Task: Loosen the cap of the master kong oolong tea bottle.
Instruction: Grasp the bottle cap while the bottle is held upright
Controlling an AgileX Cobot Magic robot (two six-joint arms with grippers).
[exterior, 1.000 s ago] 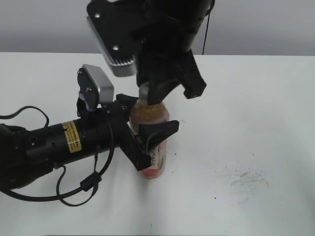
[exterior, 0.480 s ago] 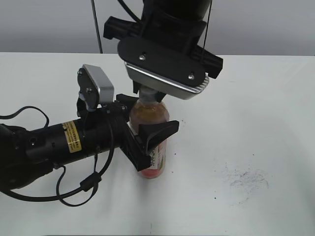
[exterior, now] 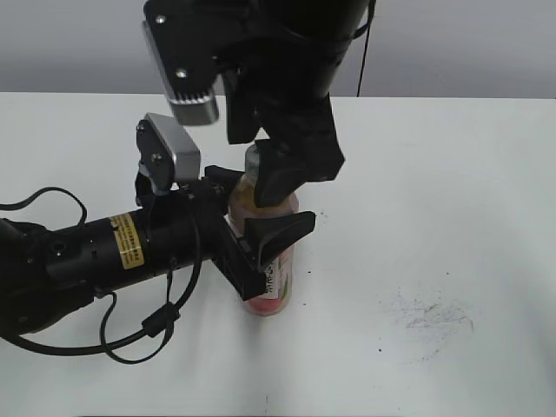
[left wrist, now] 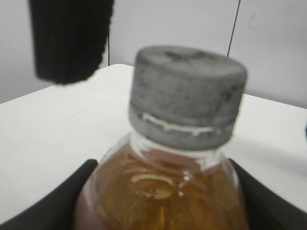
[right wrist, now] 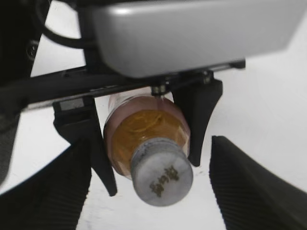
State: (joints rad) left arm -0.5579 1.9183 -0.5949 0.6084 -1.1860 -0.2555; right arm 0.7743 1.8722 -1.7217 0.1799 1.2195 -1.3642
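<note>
The master kong oolong tea bottle (exterior: 276, 282) stands upright on the white table, amber tea above a pink label. My left gripper (exterior: 261, 213) is shut on its body from the left; its jaws (left wrist: 160, 206) flank the bottle's shoulder (left wrist: 163, 191). The grey-white ribbed cap (left wrist: 187, 91) sits on the neck, with a dark mark on top (right wrist: 162, 178). My right gripper (exterior: 265, 169) hangs over the cap from above. In the right wrist view it is open (right wrist: 153, 189), one finger on each side of the cap with a gap on both sides. The bottle's shoulder (right wrist: 144, 129) shows below.
The left arm's black body and its silver camera housing (exterior: 171, 156) lie across the table's left side, with a looped cable (exterior: 148, 326). Dark scuff marks (exterior: 434, 313) are on the table at the right. A grey wall is behind the table's far edge.
My right wrist has turned round above the cap: its silver camera housing swung from the front to the left. The bottle and the left arm have not moved.
</note>
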